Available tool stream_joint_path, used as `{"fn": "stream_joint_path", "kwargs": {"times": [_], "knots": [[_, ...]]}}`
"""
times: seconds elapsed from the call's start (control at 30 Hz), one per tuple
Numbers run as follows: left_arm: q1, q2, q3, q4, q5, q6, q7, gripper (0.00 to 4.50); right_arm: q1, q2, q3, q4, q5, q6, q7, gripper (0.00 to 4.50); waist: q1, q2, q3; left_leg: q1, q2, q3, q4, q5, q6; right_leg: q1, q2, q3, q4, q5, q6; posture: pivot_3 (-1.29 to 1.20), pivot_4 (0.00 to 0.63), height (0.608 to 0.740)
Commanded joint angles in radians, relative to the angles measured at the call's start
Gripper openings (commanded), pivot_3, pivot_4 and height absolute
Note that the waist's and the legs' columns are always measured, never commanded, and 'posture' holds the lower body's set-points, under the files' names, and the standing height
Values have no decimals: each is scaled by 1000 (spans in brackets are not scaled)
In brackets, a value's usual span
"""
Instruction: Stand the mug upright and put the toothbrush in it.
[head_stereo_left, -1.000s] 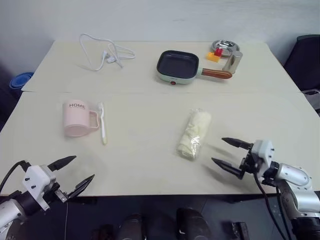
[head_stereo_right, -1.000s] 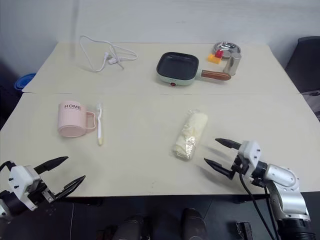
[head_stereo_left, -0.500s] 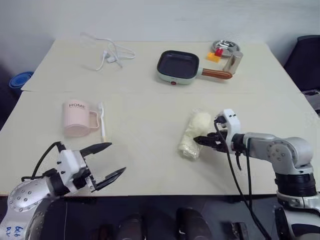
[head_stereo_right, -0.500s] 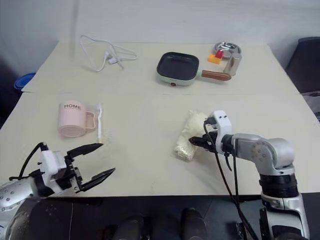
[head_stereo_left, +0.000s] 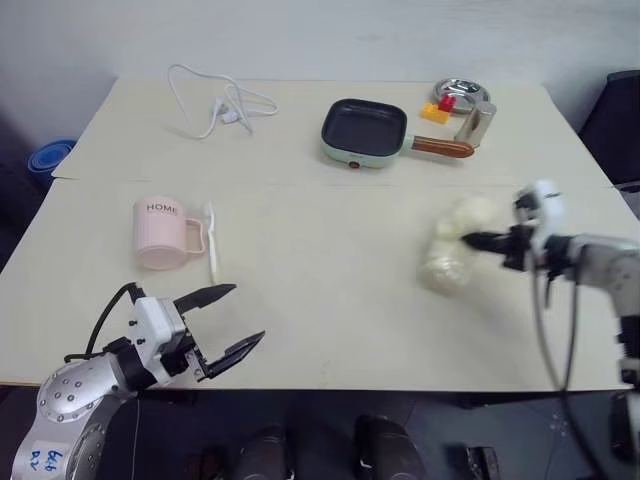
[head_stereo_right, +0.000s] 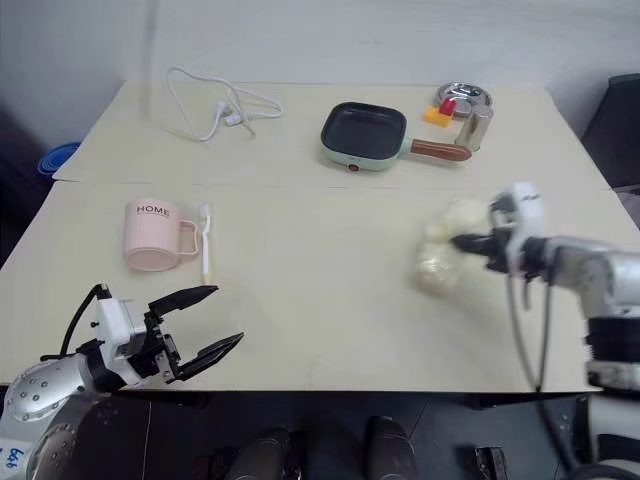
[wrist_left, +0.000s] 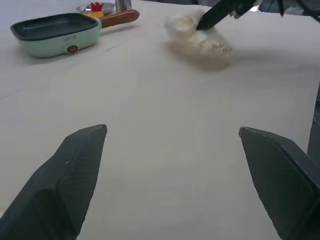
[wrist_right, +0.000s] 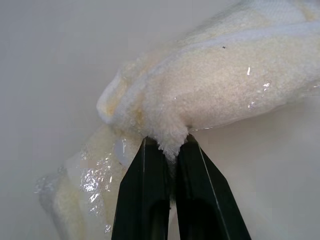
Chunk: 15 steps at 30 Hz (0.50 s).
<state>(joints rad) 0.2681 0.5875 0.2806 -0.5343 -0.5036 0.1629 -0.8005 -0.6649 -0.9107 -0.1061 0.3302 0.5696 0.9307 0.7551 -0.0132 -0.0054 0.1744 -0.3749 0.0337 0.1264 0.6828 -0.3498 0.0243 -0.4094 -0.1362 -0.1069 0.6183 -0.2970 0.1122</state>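
Right gripper (wrist_right: 169, 150): fingers pinched together on a fold of the plastic-wrapped cream towel (head_stereo_left: 447, 250), well right of the task items. Left gripper (head_stereo_left: 232, 318): fingers spread wide, empty, near the table's (head_stereo_left: 320, 330) front edge. Task looks unstarted. The mug (head_stereo_left: 163, 234) lies on its side, mouth away from the robot, "HOME" up, handle right. The toothbrush (head_stereo_left: 211, 252) lies flat just beside the handle, long axis front-to-back, bristle end away. Both steps remain.

Head stereo overhead; wrist views close along table (head_stereo_left: 320, 230).
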Motion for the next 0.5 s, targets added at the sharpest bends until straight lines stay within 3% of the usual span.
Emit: {"fn": "stream_joint_path", "kwargs": {"times": [0.03, 0.17, 0.3, 0.47, 0.5], "knots": [[5, -15, 26, 1, -3, -27, 16, 4500, -108, -83, 105, 299, -218, -300, 141, 15, -6, 0, 0, 1, 0, 1, 0, 0, 0, 0, 0, 0, 0, 0, 0, 0, 150, 740], [10, -7, 40, 25, -2, -13, 16, 4500, -256, -66, 209, 678, -444, -611, 98, 15, -18, 0, 0, 2, 2, 2, 0, 1, -1, 1, 2, 1, -4, 0, 0, 0, 150, 740], [21, -7, 76, 46, -13, -10, 23, 4500, -336, -53, 204, 874, -523, -738, 59, 1191, -22, 4, 3, 2, 3, 4, -1, 1, -2, -1, 3, 2, 1, 0, 0, 0, 150, 740], [66, -17, 146, 73, -13, 10, 54, 4500, -362, -108, 159, 920, -562, -918, 36, 2859, -21, 5, 3, 2, 4, 4, 0, 1, -2, -1, 2, 3, 1, 0, 0, 0, 150, 740], [82, -22, 165, 88, -5, 3, 61, 4500, -352, -122, 138, 906, -547, -984, 97, 3203, -21, 5, 3, 2, 4, 4, 0, 1, -2, -1, 2, 3, 1, 0, 0, 0, 150, 740]]}}
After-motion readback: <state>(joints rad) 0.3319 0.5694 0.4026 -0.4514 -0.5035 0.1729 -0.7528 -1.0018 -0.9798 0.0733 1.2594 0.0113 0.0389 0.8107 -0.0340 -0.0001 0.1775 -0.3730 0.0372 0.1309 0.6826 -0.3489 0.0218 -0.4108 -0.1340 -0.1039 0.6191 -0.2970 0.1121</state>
